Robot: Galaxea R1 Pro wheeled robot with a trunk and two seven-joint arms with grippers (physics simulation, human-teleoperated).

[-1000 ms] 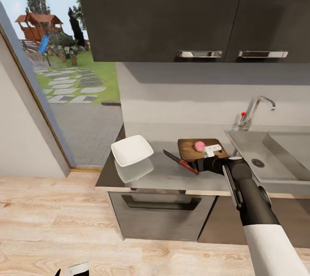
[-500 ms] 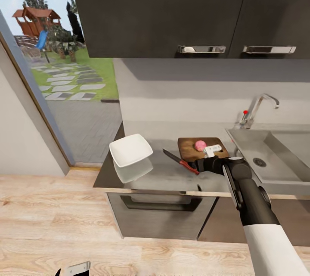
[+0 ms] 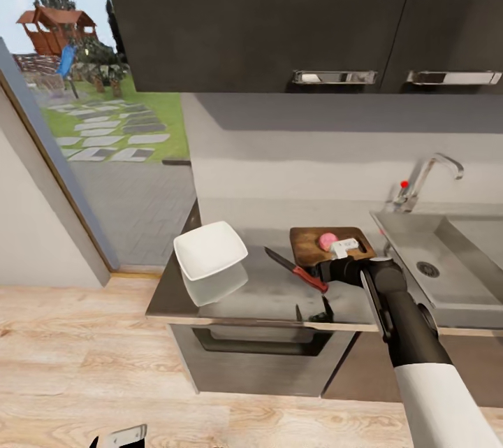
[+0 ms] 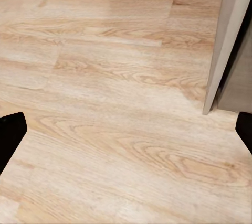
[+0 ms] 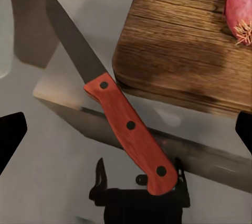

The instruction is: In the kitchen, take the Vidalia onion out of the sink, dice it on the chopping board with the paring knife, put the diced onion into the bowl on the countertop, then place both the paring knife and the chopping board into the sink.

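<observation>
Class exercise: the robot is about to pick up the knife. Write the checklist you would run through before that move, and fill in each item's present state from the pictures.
1. Onion out of the sink and resting on the chopping board: ok.
2. Knife free on the countertop, beside the board, nothing lying on it: ok.
3. Right end effector open, fingers spread either side of the red handle: ok.
4. Right end effector closed on the handle: not ok, not yet gripping.
5. Bowl standing apart from the knife, out of the arm's path: ok.
6. Left end effector away from the work, facing the wooden floor: ok.
</observation>
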